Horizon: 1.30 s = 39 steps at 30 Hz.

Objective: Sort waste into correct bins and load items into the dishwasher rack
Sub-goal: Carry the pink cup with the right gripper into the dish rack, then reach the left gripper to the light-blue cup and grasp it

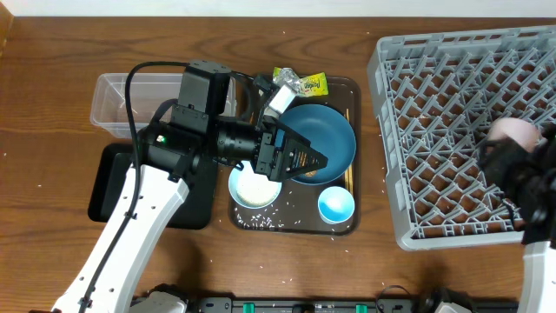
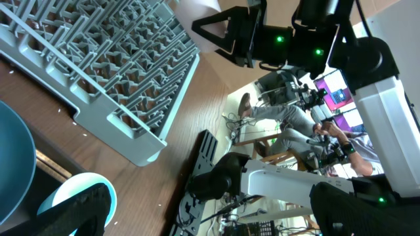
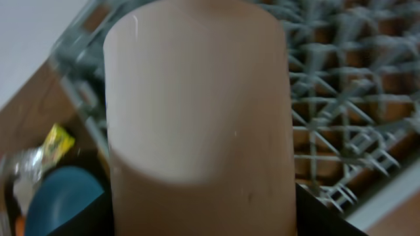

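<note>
My right gripper (image 1: 512, 139) is shut on the pink cup (image 1: 514, 130) and holds it over the grey dishwasher rack (image 1: 434, 130). The cup (image 3: 197, 98) fills the right wrist view, between the fingers (image 3: 203, 223). My left gripper (image 1: 295, 158) is open and empty, hovering over the blue plate (image 1: 334, 130) and the white bowl (image 1: 252, 191). Its spread fingers (image 2: 216, 206) show in the left wrist view, with the blue cup (image 2: 72, 187) by one finger. The blue cup (image 1: 335, 204) stands at the front. The snack wrapper (image 1: 308, 84) and white tissue (image 1: 280, 100) lie at the back. Rice grains (image 1: 269, 217) are scattered in front.
The plate, bowl and blue cup sit on a dark brown serving tray (image 1: 352, 228). Chopsticks (image 1: 348, 174) lie along its right side. The clear tub (image 1: 122, 100) and the black tray (image 1: 109, 196) are to the left, partly under my left arm.
</note>
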Each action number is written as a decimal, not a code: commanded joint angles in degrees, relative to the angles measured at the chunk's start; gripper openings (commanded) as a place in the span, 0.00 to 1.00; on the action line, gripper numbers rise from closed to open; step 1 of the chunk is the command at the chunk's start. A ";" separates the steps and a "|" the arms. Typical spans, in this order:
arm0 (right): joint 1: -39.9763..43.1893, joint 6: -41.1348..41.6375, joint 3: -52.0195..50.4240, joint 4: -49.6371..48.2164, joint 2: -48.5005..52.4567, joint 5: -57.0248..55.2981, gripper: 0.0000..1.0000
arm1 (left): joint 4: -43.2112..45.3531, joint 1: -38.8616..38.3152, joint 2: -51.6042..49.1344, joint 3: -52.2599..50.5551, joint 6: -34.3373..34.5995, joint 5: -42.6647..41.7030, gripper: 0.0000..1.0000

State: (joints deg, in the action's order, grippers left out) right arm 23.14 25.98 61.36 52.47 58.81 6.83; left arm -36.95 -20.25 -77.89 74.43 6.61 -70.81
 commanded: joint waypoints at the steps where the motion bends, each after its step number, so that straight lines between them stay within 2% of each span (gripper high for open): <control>1: 4.59 4.87 0.79 0.24 2.03 4.52 0.45 | 0.17 0.09 0.52 0.70 -0.37 -1.40 0.98; 16: 22.99 9.18 0.79 -2.84 19.93 32.44 0.44 | 0.13 0.09 0.52 0.70 -0.35 -1.42 0.98; 25: 30.12 9.79 0.79 -2.69 23.52 32.63 0.46 | 0.15 0.09 0.52 0.70 -0.35 -1.40 0.98; 34: 32.22 9.73 0.76 -0.28 25.62 31.91 0.52 | -0.02 0.09 0.52 0.70 -0.33 -0.55 0.98; 39: 32.85 9.73 0.76 1.11 25.64 29.00 0.70 | -0.04 0.09 0.52 0.70 -0.35 -0.55 0.98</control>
State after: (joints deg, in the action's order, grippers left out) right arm 55.05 35.64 61.39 53.12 84.27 36.73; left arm -37.01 -20.25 -77.89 74.43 6.61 -71.57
